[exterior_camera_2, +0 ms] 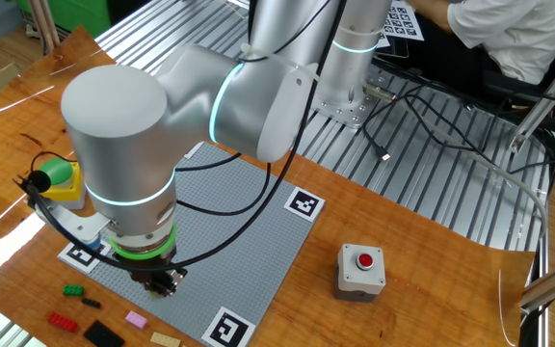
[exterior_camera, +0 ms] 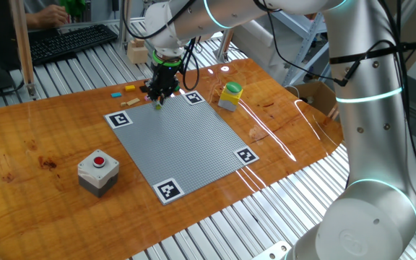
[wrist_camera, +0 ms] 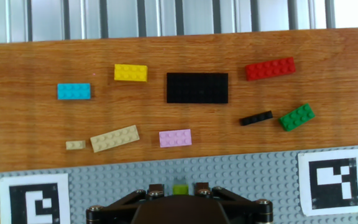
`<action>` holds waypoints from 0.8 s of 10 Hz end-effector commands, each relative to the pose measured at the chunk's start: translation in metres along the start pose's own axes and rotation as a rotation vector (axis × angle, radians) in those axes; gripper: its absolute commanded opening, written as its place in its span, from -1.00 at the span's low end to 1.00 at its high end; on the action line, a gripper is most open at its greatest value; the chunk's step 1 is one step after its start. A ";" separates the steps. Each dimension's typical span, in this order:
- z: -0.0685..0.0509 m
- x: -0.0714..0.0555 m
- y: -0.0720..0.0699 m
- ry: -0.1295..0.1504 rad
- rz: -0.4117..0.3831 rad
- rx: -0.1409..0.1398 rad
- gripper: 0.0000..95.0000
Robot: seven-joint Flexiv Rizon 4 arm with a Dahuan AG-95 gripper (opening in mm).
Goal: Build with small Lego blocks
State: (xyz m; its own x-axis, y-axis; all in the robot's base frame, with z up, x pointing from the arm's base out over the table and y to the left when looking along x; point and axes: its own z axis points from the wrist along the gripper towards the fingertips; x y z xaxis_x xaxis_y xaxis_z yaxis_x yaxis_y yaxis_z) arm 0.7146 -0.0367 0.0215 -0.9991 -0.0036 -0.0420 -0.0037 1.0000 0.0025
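Observation:
My gripper points down at the far edge of the grey studded plate, also seen in both fixed views. A tiny yellow-green brick sits on the plate between the two fingertips, with a small gap on each side, so the jaws stand open around it. Beyond the plate, loose small Lego blocks lie on the wood: cyan, yellow, a black plate, red, a thin black one, green, pink and tan.
A grey box with a red button stands left of the plate. The yellow-and-green capped grey box is at the plate's far right corner. Black-and-white markers sit on the plate's corners. A keyboard and a pale wooden block lie behind.

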 end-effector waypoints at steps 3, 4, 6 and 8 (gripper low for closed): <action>-0.001 0.001 0.001 -0.001 0.001 0.001 -1.00; -0.001 0.001 0.001 -0.001 0.000 0.001 -1.00; 0.000 0.001 0.001 -0.002 -0.001 0.001 -1.00; 0.003 0.002 0.002 -0.005 -0.001 0.000 -1.00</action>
State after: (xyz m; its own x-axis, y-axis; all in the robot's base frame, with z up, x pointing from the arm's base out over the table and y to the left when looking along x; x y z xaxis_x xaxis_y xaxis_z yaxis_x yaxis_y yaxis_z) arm 0.7112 -0.0350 0.0171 -0.9989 -0.0046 -0.0467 -0.0047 1.0000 0.0023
